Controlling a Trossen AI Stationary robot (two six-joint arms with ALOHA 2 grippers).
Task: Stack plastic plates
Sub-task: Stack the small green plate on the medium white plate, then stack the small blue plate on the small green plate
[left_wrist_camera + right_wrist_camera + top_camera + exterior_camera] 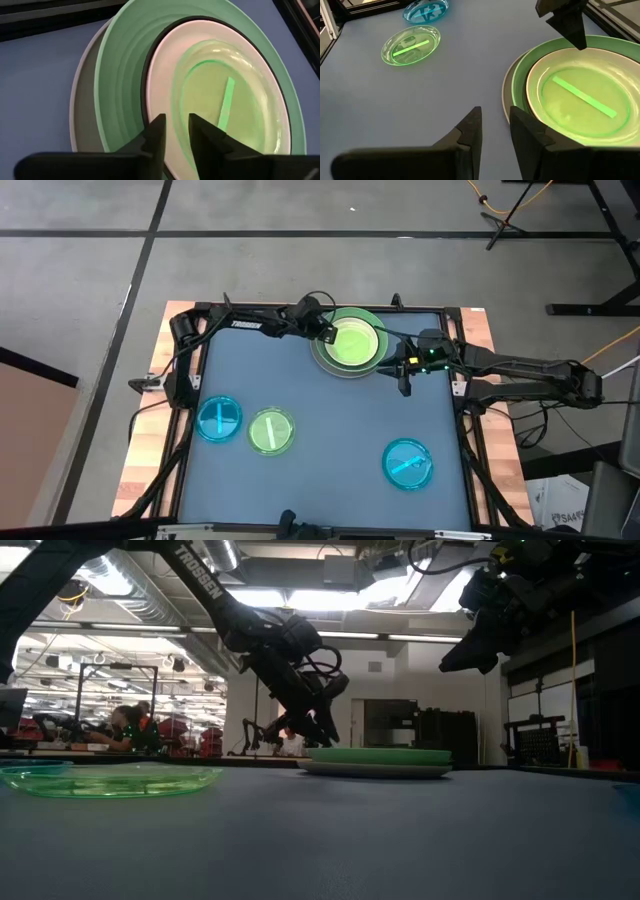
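A blue-grey table mat (pixel 320 440) covers the tabletop inside a black frame (pixel 185 430), with bare wooden boards (pixel 140 470) showing along the left and right edges. Around it lies grey concrete floor (pixel 80 280) — crossed by dark lines. Behind the far edge, a person (pixel 128 727) sits at a desk — under bright ceiling lights (pixel 330 595).

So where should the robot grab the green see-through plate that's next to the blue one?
Probably by its raised rim. The translucent green plate lies flat on the table, so only the thin edge gives something to pinch. Coming from above on the side away from the translucent blue plate looks best, since the two sit close together. The left hand, now over the stack, seems nearer.
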